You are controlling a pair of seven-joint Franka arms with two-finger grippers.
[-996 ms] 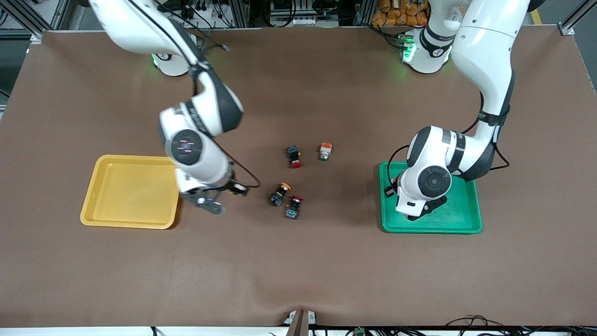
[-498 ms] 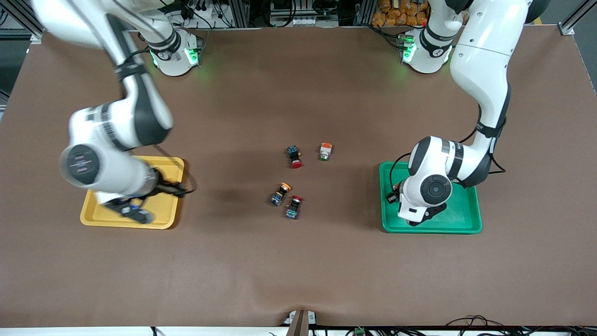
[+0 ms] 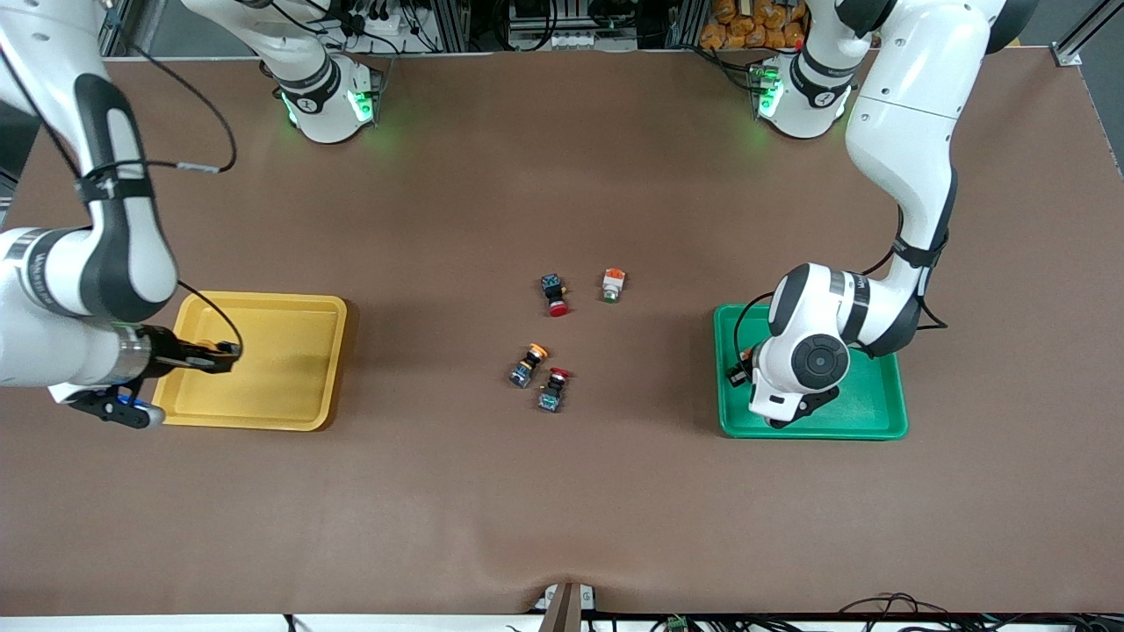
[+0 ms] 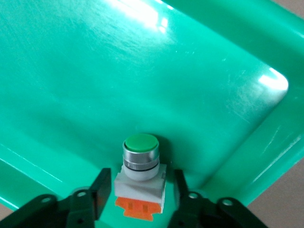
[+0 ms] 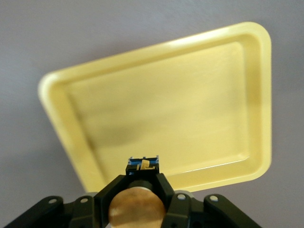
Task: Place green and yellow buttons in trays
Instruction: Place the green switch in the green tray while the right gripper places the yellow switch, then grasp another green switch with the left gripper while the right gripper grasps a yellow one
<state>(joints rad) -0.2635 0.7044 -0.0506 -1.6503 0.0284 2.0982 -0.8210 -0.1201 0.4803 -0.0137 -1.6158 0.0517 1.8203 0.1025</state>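
Front view: my right gripper (image 3: 118, 405) hangs by the yellow tray (image 3: 255, 307), at its corner toward the right arm's end of the table. My left gripper (image 3: 786, 411) is low in the green tray (image 3: 887, 399). On the cloth between the trays lie one green-capped button (image 3: 612, 285), one yellow-capped button (image 3: 527, 363) and two red-capped buttons (image 3: 554, 294).

Left wrist view: a green button (image 4: 140, 178) lies on its side on the tray floor between my fingers (image 4: 102, 190), cap pointing away from the gripper; the jaws stand narrowly apart beside its white body.

Right wrist view: my jaws are clamped on a yellow button (image 5: 137, 205). The tray lies ahead, so the drop point is inward from this rim.
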